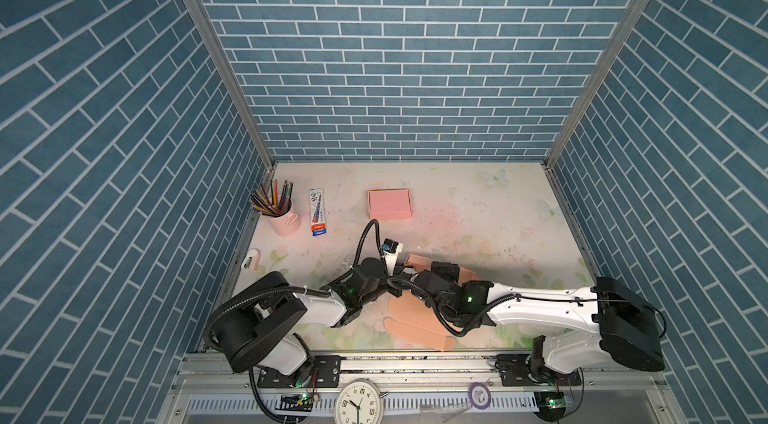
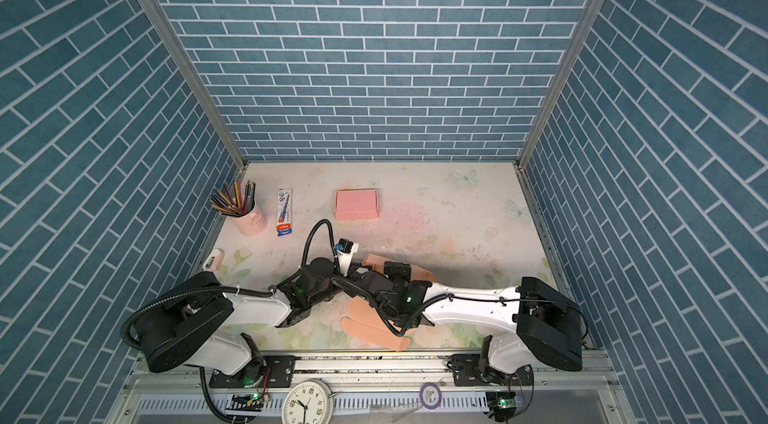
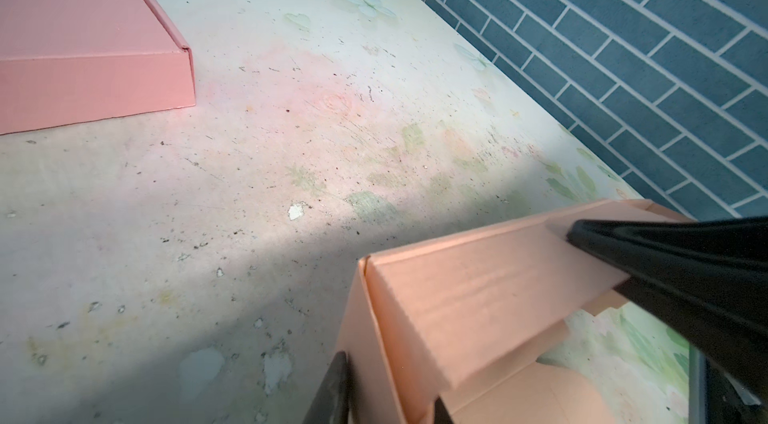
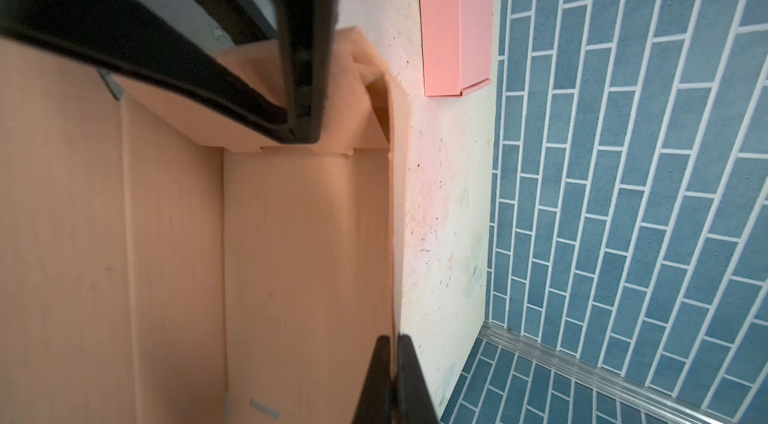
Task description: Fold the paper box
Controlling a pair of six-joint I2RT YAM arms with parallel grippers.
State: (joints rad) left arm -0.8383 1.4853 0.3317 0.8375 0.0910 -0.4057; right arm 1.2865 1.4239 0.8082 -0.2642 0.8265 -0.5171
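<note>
Lying at the near middle of the surface (image 1: 478, 214), the paper box (image 1: 405, 311) was found half-formed beneath both grippers in both top views. It was recorded as a peach die-cut card blank with a flat base panel and scored creases. Rounded tabs were spread flat toward the front edge. One long wall was raised, and an end wall had a flap turned over inward. A small slit was noted in the base panel in the right wrist view.

Left gripper (image 3: 388, 380): the jaws were set narrow, one on each side of the end wall near its corner. Whether the card was actually pinched could not be told.

Right gripper (image 4: 392, 338): the jaws were closed on the thin top edge of the raised long wall.

Handling (judged): the card was taken to be light, fairly stiff across its panels and willing to bend only at the scores. Raised walls were expected to spring back if released. The matte face was judged not slippery. Crushing or an off-score kink was considered the main risk. Hold was therefore thought best taken at wall edges close to a crease, with the base pressed flat, and not at the loose tabs.

A finished pink box (image 1: 389, 203) was noted well apart at the back of the surface, closed and square. It was judged the likely target form.
</note>
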